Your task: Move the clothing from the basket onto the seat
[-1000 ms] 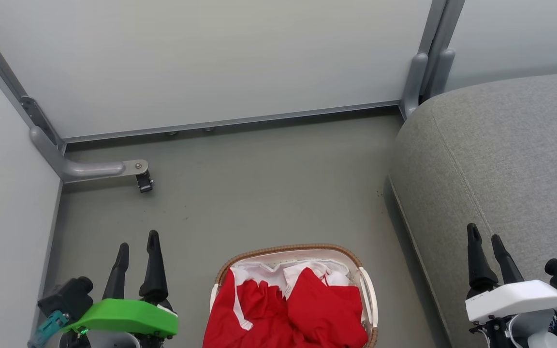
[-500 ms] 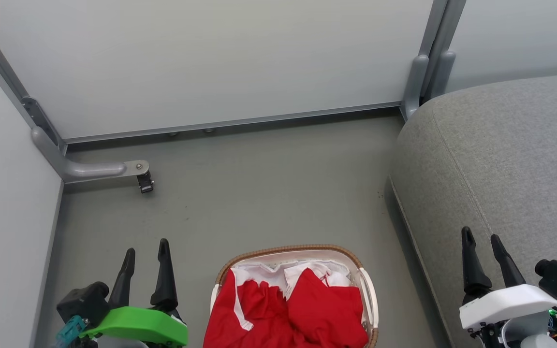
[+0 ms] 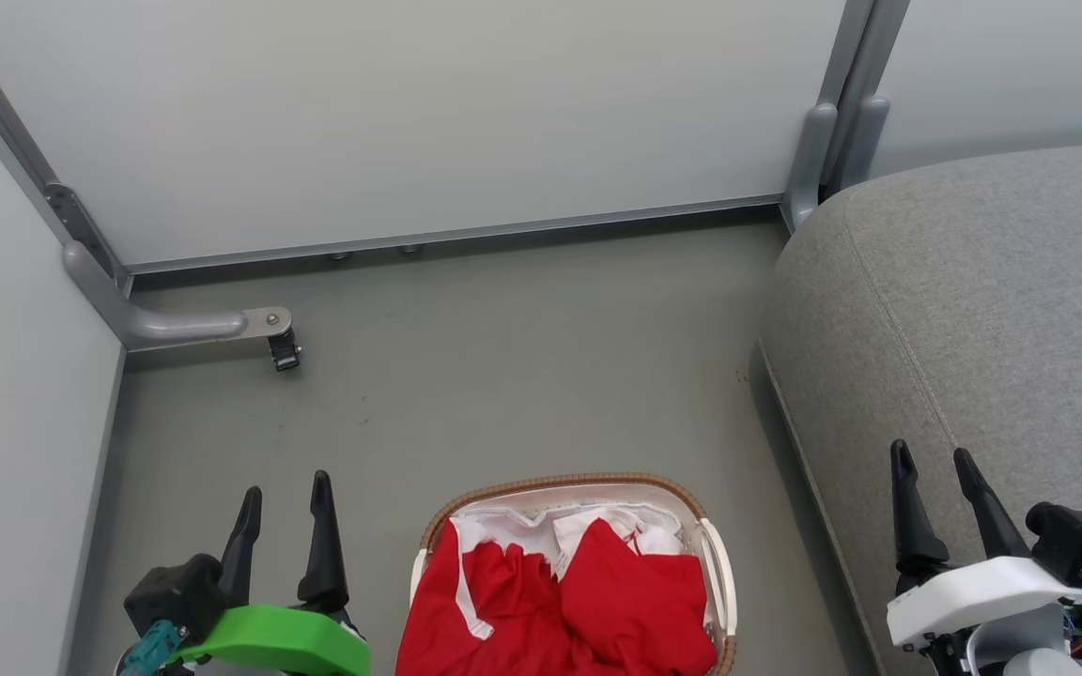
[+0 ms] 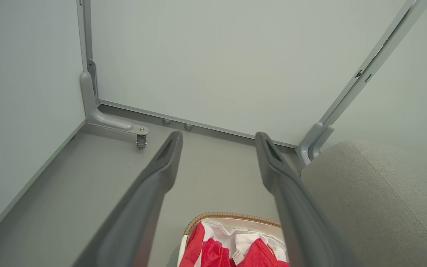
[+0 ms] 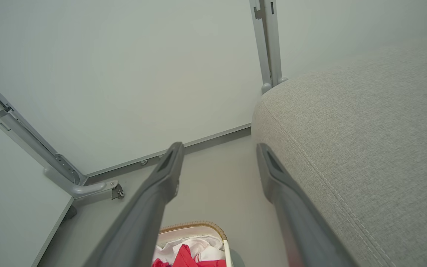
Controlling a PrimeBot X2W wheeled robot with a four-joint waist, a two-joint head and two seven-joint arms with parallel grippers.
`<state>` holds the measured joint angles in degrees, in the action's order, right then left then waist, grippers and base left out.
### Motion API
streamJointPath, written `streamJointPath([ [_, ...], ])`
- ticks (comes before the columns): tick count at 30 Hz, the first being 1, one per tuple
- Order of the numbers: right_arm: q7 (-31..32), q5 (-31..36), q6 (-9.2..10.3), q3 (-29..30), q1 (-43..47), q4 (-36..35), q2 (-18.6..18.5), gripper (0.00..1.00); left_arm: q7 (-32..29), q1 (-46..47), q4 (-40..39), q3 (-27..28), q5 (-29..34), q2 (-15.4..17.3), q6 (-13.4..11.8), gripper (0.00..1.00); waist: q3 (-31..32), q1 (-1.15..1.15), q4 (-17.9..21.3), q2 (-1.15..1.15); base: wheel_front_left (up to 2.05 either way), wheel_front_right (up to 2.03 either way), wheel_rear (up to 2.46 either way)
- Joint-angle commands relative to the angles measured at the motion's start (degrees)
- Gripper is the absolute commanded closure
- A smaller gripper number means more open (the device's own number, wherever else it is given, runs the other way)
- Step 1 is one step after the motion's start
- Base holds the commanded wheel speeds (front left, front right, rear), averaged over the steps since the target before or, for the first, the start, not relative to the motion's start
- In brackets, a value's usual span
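Observation:
The clothing (image 3: 588, 601) is bright red with white trim and lies bunched in the basket (image 3: 560, 486), a white basket with a brown woven rim on the floor at the bottom middle of the head view. The grey seat (image 3: 982, 310) stands to the basket's right. My left gripper (image 3: 284, 491) hovers left of the basket, open, nothing between its fingers. Over the seat's near edge, my right gripper (image 3: 932, 454) is open and empty too. The left wrist view looks down on the clothing (image 4: 213, 252) and basket (image 4: 228, 216); the right wrist view catches the basket (image 5: 195, 225) and seat (image 5: 365, 129).
Pale partition walls (image 3: 409, 113) close off the back and left. A grey metal foot with a small caster (image 3: 283, 352) sticks out onto the floor at the left. Grey floor (image 3: 503, 357) lies between basket and wall.
My left gripper has shifted right and lower in the head view. My right gripper has drifted a little left. Basket and clothing have not moved.

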<state>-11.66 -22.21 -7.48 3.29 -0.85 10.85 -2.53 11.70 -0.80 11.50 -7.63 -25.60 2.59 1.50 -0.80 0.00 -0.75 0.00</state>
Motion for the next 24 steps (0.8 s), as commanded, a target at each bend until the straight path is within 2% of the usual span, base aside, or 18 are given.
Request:
streamJointPath([
  [1, -0.6, 1.5, -0.02, 0.0, 0.3, -0.5, -0.4, 0.00, 0.6, -0.4, -0.1, -0.2, 1.3, 0.4, 0.0, 0.00, 0.0, 0.00, 0.0, 0.00, 0.00, 0.00, 0.00],
  [24, -3.1, 11.5, -0.02, 0.0, 0.8, 0.3, -0.5, 0.00, 3.1, -0.8, 2.5, -2.5, 9.4, 0.4, -0.3, 0.00, -0.1, 0.00, -0.3, 0.00, 0.00, 0.00, 0.00],
])
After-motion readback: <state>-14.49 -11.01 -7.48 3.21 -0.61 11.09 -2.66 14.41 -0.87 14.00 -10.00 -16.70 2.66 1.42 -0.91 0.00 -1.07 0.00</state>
